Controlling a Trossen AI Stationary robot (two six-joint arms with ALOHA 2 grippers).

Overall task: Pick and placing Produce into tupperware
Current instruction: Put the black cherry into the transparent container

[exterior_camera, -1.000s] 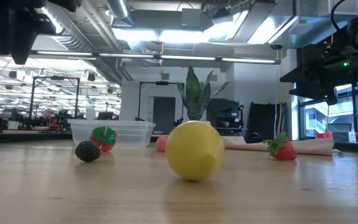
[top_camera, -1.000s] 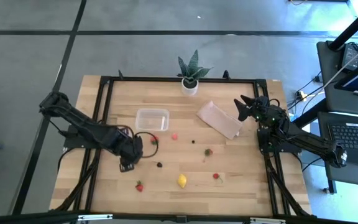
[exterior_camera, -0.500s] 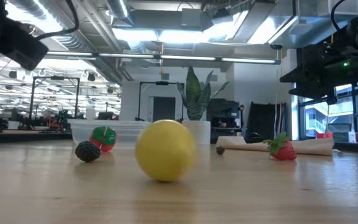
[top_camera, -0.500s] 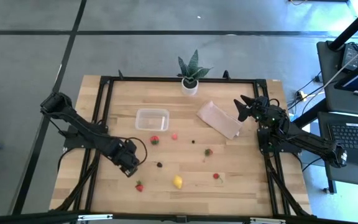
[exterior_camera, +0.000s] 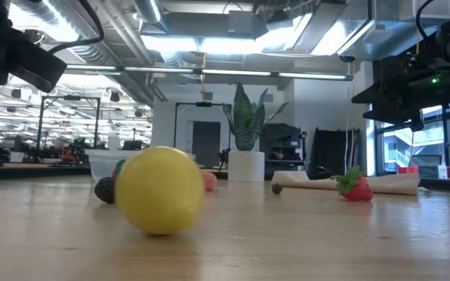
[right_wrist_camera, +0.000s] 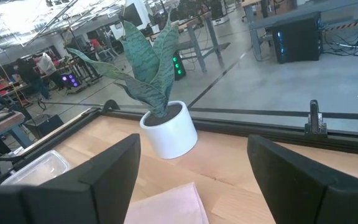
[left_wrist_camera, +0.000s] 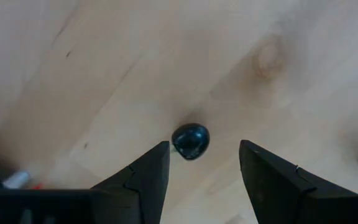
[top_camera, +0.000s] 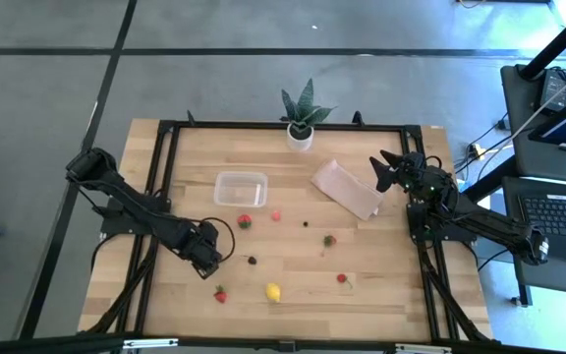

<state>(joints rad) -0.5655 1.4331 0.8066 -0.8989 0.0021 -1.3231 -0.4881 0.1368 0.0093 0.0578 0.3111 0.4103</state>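
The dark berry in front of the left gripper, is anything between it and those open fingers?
Nothing visible. In the left wrist view the dark berry lies on bare wood just ahead of the gap of the open left gripper. The lemon and a strawberry lie off to the side.

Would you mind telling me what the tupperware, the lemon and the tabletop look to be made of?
The tupperware looks like clear, colourless plastic: the wood shows through it. The lemon seems to be a smooth moulded plastic toy with a faint sheen, though foam or rubber cannot be ruled out. The tabletop looks like light wood, with grain lines and a knot visible in the left wrist view.
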